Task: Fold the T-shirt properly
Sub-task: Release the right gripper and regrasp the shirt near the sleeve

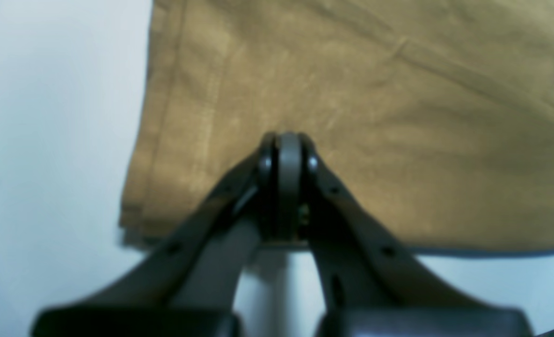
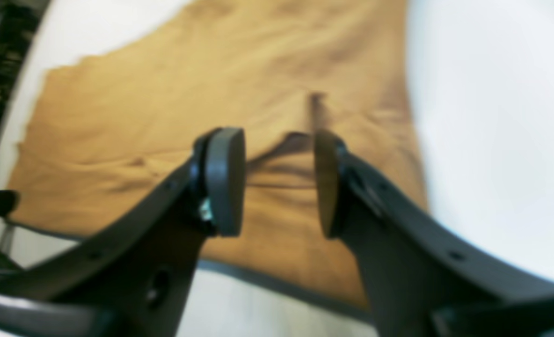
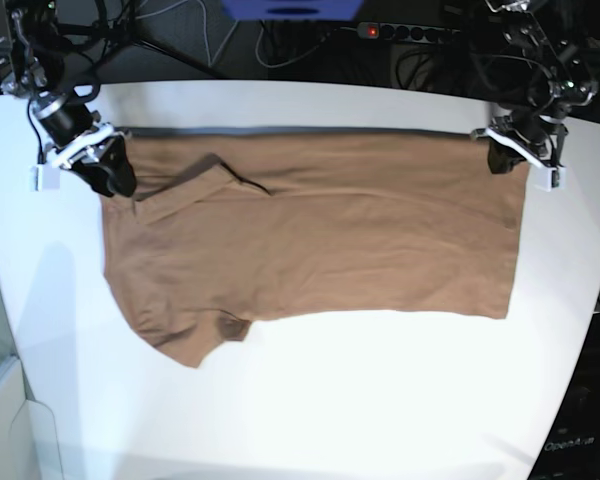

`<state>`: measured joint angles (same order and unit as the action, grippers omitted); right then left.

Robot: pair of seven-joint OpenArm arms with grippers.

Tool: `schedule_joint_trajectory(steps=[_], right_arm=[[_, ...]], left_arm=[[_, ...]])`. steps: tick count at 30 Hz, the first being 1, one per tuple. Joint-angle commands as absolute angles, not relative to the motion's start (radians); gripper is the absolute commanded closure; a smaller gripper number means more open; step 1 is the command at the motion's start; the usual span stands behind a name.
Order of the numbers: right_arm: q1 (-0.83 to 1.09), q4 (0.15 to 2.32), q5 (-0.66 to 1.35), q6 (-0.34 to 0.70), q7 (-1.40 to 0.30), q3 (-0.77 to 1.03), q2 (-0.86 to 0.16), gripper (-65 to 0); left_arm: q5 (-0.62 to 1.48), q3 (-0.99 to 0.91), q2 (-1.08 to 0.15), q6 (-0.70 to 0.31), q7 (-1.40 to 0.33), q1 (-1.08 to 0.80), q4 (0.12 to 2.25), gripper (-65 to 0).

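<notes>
Tan T-shirt [image 3: 320,235] spread flat on white tabletop [image 3: 380,400], folded lengthwise, far edge along tabletop's back.

Nearest, bare tabletop; then cloth with a sleeve at the base view's lower left. Farther back, right gripper [image 2: 279,182] over the far corner by the sleeve, jaws spread above a small pucker. Left gripper [image 1: 286,157] at the opposite far corner, jaws pressed together, seemingly empty above the cloth, though blurred.
</notes>
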<state>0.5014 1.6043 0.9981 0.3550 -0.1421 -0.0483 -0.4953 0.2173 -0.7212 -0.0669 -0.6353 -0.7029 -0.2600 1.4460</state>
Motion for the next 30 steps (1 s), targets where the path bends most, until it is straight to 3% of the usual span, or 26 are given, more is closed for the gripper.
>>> schedule_joint_trajectory(steps=[1, 11, 30], right_arm=[[0.501, 1.603, 1.004, 0.358, -0.124, -0.041, -0.503, -27.1], [0.355, 1.503, 1.003, 0.36, -0.185, -0.125, -0.483, -27.6], [0.323, 1.5, 0.983, 0.36, -0.191, -0.124, -0.467, -27.4]], left_arm=[[0.028, -0.716, -0.054, -0.59, -0.917, -0.298, 1.417, -2.3], [0.028, -0.716, -0.054, -0.59, -0.917, -0.297, 1.417, -2.3], [0.028, -0.716, -0.054, -0.59, -0.917, -0.295, 1.419, -2.3]])
